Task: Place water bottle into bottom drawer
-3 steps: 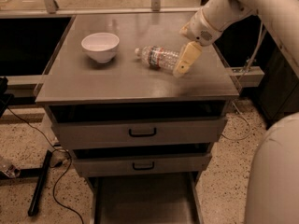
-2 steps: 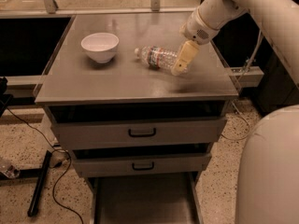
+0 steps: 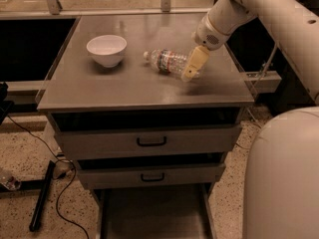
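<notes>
The water bottle (image 3: 167, 61) lies on its side on the grey cabinet top (image 3: 129, 83), white cap pointing left toward the bowl. My gripper (image 3: 193, 64) hangs from the white arm coming in from the upper right. It is down at the bottle's base end, its yellowish tip overlapping the right end of the bottle. The bottom drawer (image 3: 154, 213) is pulled open below, and its flat grey floor shows nothing in it.
A white bowl (image 3: 106, 49) stands on the cabinet top left of the bottle. The two upper drawers (image 3: 149, 141) (image 3: 149, 176) are shut, with black handles. The robot's white body (image 3: 284, 178) fills the right foreground. Cables and a black stand lie on the floor at left.
My gripper has edged slightly left and down at the bottle's base end. The bottle and the bowl have not moved.
</notes>
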